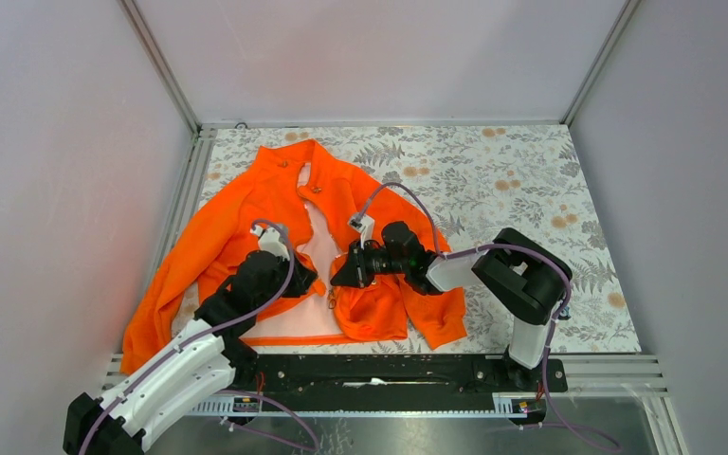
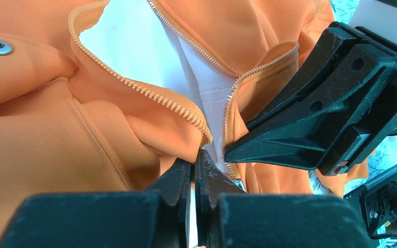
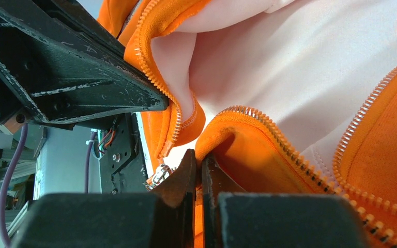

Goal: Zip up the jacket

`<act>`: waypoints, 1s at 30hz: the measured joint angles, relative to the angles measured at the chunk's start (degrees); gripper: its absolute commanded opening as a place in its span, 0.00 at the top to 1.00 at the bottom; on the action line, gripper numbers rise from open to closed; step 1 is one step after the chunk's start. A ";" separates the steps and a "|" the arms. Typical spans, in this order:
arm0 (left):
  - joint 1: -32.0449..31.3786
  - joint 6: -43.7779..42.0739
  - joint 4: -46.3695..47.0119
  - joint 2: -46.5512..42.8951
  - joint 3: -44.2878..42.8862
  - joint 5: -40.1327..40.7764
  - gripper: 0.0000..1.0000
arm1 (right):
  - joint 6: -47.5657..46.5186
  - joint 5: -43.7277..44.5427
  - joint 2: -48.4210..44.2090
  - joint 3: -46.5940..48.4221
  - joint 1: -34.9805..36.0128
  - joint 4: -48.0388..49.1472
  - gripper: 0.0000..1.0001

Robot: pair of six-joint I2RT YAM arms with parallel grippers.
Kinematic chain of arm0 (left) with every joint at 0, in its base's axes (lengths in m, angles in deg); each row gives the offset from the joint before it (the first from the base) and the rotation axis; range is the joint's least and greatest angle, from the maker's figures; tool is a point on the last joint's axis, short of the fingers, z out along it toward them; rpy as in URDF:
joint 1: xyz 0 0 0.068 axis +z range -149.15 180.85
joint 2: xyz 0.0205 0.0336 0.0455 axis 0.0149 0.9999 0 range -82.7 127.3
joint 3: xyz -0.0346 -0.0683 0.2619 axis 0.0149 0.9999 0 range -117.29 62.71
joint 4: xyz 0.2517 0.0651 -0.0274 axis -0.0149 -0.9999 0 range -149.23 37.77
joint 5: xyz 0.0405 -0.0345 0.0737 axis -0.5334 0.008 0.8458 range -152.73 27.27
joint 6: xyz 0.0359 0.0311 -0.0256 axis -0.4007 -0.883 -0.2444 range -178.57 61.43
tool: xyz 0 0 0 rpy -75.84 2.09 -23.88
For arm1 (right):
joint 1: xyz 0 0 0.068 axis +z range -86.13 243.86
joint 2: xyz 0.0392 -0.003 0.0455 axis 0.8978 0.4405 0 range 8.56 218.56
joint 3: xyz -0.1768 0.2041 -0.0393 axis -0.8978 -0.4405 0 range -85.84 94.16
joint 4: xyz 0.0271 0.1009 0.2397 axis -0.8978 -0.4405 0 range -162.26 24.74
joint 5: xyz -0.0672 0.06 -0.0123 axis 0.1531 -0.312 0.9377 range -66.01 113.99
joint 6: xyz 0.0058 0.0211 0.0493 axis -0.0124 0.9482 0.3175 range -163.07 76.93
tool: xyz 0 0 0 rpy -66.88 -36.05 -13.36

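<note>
We see the jacket (image 1: 237, 213) lying face up on the left half of the floral table cover (image 1: 531, 180). Its collar points to the far wall, and one sleeve (image 1: 166, 303) trails toward the near rail.

The left gripper (image 1: 294, 280) sits low on the front opening. In its wrist view the fingers (image 2: 183, 178) are pressed together, and they seem to pinch the bottom of one front edge, just below its row of zipper teeth (image 2: 150, 93).

Between the arms the pale lining (image 1: 318, 246) shows in a long wedge, so the two front panels are apart from hem to collar. We judge that none of the zipper is closed yet.

The right gripper (image 1: 341, 273) comes in from the other side, nearly tip to tip with the left one. Its fingers (image 3: 183, 175) are also together, nipping the orange hem corner where the second tooth row (image 3: 284, 150) ends.

A small metal slider (image 3: 157, 175) hangs just beside that corner, but we cannot tell whether the opposite end is seated in it.

By our reading the work is at the joining stage. The bottom ends must be mated, and then the slider run up the full front.
</note>
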 measured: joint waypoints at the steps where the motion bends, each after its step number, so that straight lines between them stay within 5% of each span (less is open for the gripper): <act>1: 0.00 -0.04 0.00 -0.15 0.00 0.00 1.00 | -0.04 0.00 0.00 0.02 0.00 -0.02 1.00; 30: 0.00 -0.15 0.00 -0.94 0.00 -1.22 1.00 | 0.17 -0.04 1.62 1.07 0.00 0.00 1.00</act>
